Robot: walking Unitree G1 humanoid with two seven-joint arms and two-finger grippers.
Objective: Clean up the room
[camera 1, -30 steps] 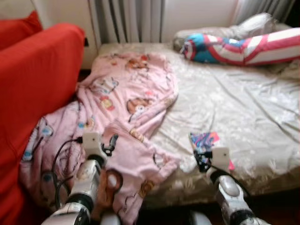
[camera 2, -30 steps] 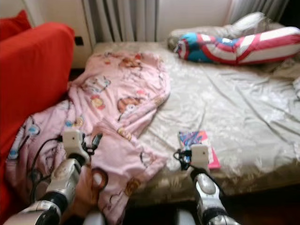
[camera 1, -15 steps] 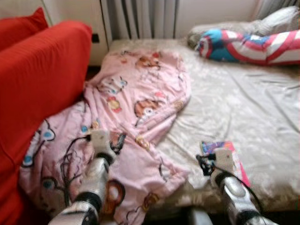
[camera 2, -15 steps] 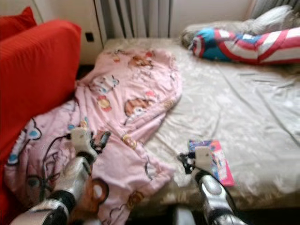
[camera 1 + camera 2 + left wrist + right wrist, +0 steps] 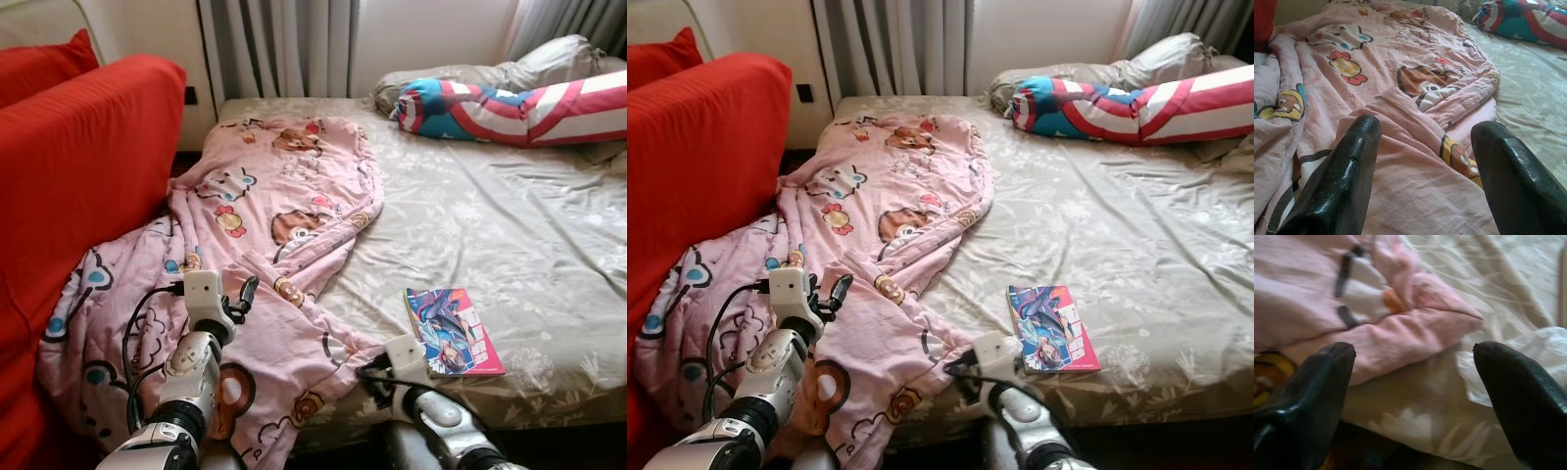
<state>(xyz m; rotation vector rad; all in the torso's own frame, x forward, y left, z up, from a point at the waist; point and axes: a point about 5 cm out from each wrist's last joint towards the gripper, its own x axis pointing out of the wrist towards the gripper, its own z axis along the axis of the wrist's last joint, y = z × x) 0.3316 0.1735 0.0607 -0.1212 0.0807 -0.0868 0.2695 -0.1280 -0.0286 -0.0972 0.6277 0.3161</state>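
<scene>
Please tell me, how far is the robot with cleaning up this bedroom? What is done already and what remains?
Nothing looks tidied yet. The pink cartoon-print blanket lies crumpled across the beige bed sheet, hanging off the bed's edge beside the red sofa, and the colourful magazine lies flat on the sheet. In hand: the left gripper hovers open over the blanket, and the right gripper is open at the blanket's corner. Both items remain.

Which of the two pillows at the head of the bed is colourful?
The long striped pillow in blue, red and white; the pillow behind it is plain grey-beige.
</scene>
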